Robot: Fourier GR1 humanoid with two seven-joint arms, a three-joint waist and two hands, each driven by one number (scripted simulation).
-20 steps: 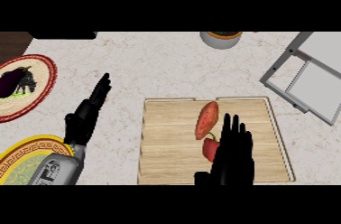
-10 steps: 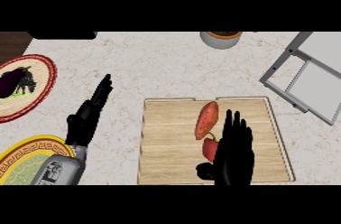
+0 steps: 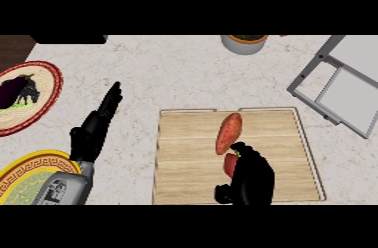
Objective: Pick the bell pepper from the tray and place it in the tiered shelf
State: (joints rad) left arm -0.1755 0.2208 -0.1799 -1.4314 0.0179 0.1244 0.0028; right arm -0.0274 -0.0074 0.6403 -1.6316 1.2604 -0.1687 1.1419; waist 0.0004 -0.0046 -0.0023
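The right hand (image 3: 249,178) sits low over the near part of the wooden tray (image 3: 184,157), its fingers curled forward and down around the red bell pepper (image 3: 230,164). Only a strip of the pepper shows, at the left edge of the hand; the rest is hidden under the fingers. The pepper is inside the tray, on its near half, just near of an elongated orange sweet potato (image 3: 228,133) that lies tilted at the tray's middle.

The left hand (image 3: 94,132) rests over the bare worktop (image 3: 184,77) left of the tray, fingers straight and pointing far, holding nothing.

The tiered shelf (image 3: 353,97), a grey frame with pale panels, stands at the far right, well apart from the tray. At the far left, a red-rimmed plate (image 3: 53,82) carries a dark eggplant (image 3: 16,91). A yellow-rimmed plate (image 3: 29,167) shows at the near left, partly under the left forearm. A small pot (image 3: 246,43) stands at the far edge.
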